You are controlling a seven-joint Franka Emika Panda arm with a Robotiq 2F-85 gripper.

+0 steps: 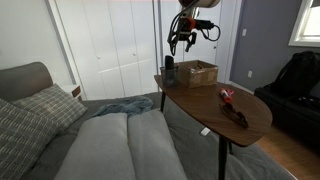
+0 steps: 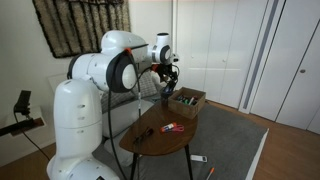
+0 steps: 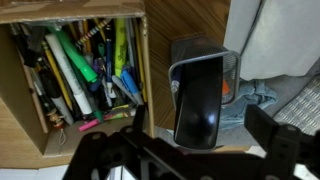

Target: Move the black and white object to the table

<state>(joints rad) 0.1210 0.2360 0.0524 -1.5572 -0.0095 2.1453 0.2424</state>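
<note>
One oval surface [image 1: 250, 112] of smooth brown wood stands on thin dark legs. It carries several things. One is an open rectangular box [image 3: 143, 60] of brown cardboard, crammed with many pens and markers [image 3: 75, 70]. One is a red-handled tool [image 1: 232, 105], lying flat nearer the middle. One is a glossy black object [image 3: 205, 100] with rounded corners, standing just beside the box at the surface's edge. One hand [image 3: 190, 165] hovers above object and box, its two dark fingers [image 3: 100, 155] spread wide and holding nothing. Soft grey cloth [image 3: 275, 40] lies beyond the edge.
</note>
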